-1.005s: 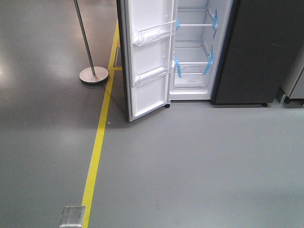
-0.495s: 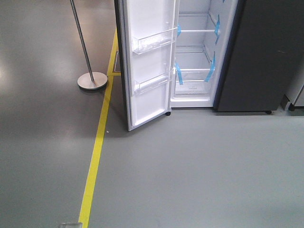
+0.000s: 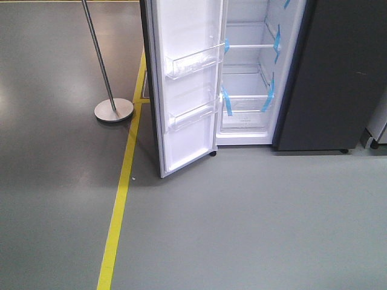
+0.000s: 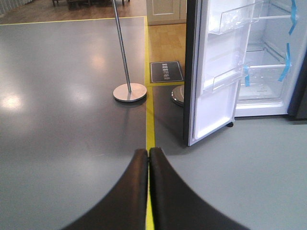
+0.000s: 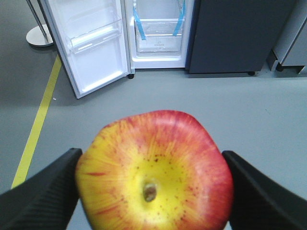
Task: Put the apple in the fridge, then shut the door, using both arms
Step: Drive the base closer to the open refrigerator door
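In the right wrist view a red and yellow apple [image 5: 154, 172] fills the foreground, and my right gripper [image 5: 151, 184] is shut on it, one black finger on each side. The fridge [image 3: 248, 78] stands ahead with its white interior and blue tape strips showing. Its door [image 3: 184, 84] hangs wide open to the left, white inside with clear bins. The fridge [image 5: 157, 31] and door [image 5: 91, 40] lie well beyond the apple. My left gripper [image 4: 148, 154] is shut with nothing in it, hovering over the floor some way short of the door [image 4: 218, 67]. Neither arm shows in the front view.
A metal post on a round base [image 3: 113, 110] stands left of the door. A yellow floor line [image 3: 121, 193] runs toward the fridge. A dark grey panel [image 3: 338, 72] adjoins the fridge's right side, with a wheeled unit [image 3: 378, 127] beyond. Grey floor lies between me and the fridge.
The fridge and post have shifted lower and grown slightly in the front view, so the base has rolled closer. The metal floor plate at bottom left has passed out of view.
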